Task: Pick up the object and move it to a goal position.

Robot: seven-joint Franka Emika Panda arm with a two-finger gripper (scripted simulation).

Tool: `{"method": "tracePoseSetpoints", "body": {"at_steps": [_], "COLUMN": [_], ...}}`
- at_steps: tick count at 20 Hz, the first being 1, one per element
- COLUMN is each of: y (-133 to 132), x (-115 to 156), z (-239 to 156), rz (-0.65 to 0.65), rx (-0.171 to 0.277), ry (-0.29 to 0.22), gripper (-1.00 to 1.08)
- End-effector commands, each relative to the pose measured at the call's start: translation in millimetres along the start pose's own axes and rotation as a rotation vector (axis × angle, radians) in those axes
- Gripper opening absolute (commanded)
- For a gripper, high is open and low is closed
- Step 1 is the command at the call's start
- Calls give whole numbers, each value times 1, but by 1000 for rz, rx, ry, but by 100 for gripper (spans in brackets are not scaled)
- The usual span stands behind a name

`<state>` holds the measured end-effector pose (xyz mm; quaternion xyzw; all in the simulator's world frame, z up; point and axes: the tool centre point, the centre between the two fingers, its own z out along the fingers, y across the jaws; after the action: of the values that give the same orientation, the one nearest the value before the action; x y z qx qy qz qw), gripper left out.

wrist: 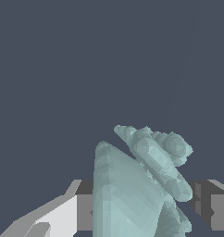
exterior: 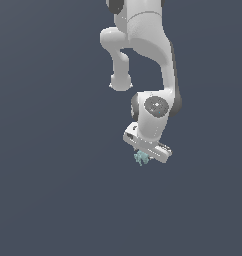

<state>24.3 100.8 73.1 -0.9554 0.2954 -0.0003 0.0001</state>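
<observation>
Holding: I read the gripper (exterior: 143, 156) as closed on the object (exterior: 140, 159); in the wrist view its fingers (wrist: 70, 214) sit wide apart, one at each side of it.
Place: object hangs under the gripper, no worktop edge visible around it.
Handling: I judge it light and stiff, lumpy enough to twist in the pinch; taking it across the broad body looks safest, not the knobbly arm.
Look: pale teal object (wrist: 132, 194), faceted, one wide rounded lobe with a ridged, bumpy piece slanting across it.
</observation>
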Motion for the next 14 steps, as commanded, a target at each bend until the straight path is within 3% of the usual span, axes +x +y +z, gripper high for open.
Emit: {"method": "tracePoseSetpoints", "body": {"at_steps": [1,7,14], "y": [-24,-63,-83], "x": [-6,-14,-18], "z": [-3,-6,-8], "rz": [2,1,1], "rx": [0,0,0], "ry": [0,0,0], "gripper": [-100,-100,-100]}}
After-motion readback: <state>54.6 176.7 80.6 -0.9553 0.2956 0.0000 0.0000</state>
